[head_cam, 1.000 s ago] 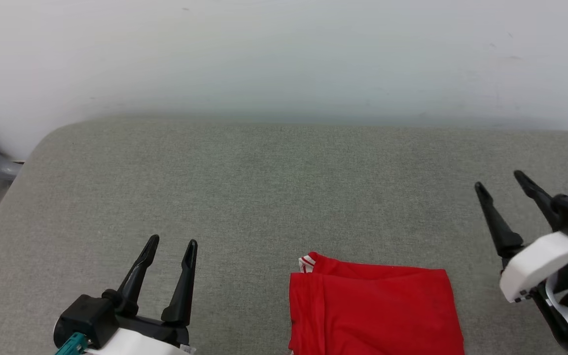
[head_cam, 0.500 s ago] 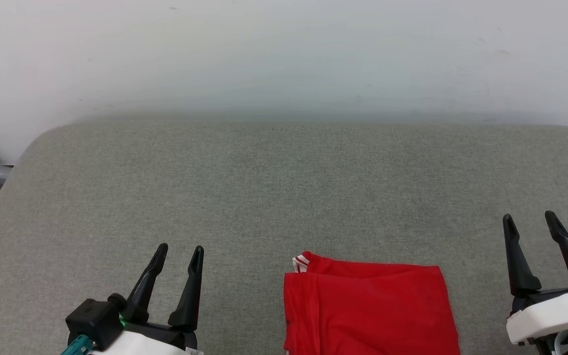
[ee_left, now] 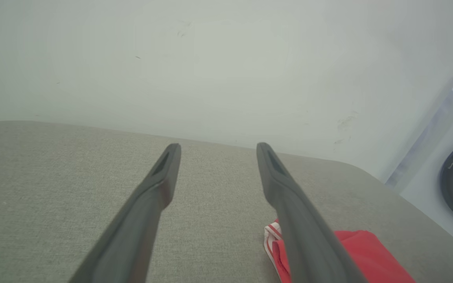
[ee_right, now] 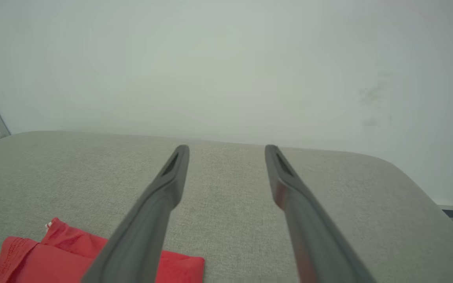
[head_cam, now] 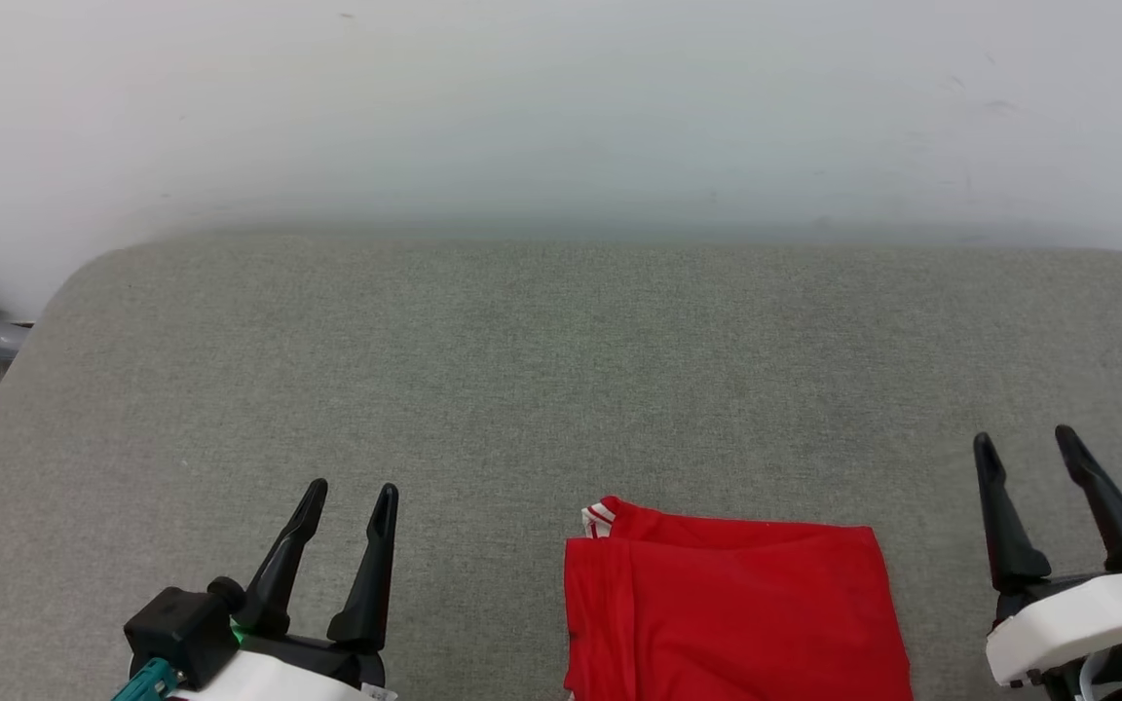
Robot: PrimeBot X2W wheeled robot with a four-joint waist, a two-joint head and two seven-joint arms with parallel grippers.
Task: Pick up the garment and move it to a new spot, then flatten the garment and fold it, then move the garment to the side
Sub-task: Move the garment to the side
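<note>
Lying folded on the grey padded surface (head_cam: 561, 370), the garment (head_cam: 731, 613) is flanked by the left gripper (head_cam: 353, 487) and the right gripper (head_cam: 1024, 436), both with jaws spread and empty.

Bare cushion (head_cam: 561, 370) beyond garment (head_cam: 736, 613), wall (head_cam: 561, 117) behind
</note>
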